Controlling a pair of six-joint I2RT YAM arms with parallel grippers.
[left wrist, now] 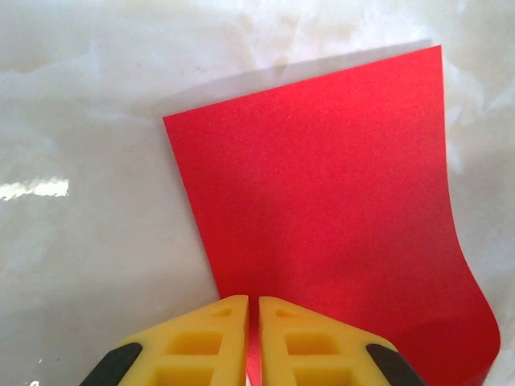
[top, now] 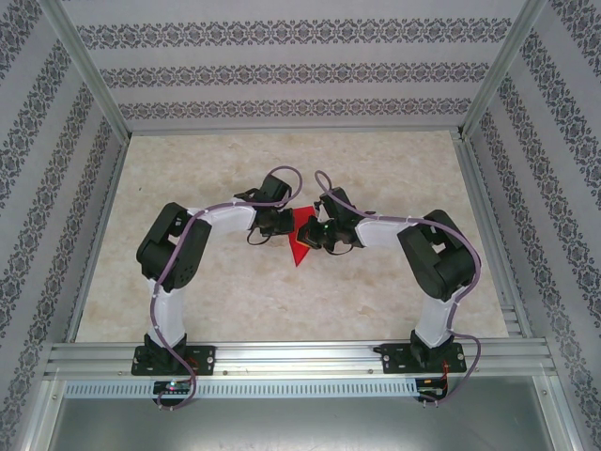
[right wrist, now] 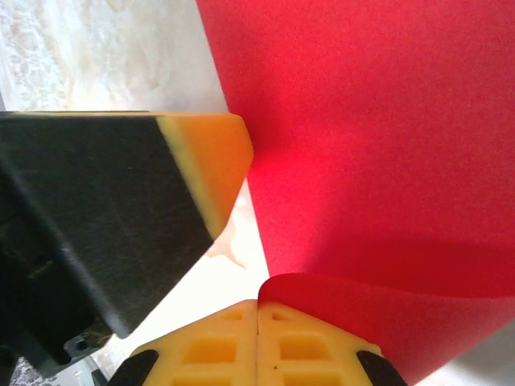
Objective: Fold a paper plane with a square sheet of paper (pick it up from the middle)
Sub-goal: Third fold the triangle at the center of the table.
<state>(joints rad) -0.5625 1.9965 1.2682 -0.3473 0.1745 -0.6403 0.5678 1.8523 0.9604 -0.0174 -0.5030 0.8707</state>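
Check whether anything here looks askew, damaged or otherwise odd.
Only the red paper: pinched between the left gripper and the right gripper, it bows up off the table, with one edge curling over beside the right gripper. No tear or crumple shows.

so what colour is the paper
The paper is plain bright red, clearest in the left wrist view.

Bright, diffuse light with soft shadows and one patch of glare.
The overhead view is evenly lit and slightly soft. In the left wrist view a white glare streak lies on the glossy tabletop [left wrist: 36, 189], a faint grey shadow edges the square sheet of paper [left wrist: 322, 209], and the left tool [left wrist: 253, 304] looks a little blurred. In the right wrist view a dark shadow band crosses the red.
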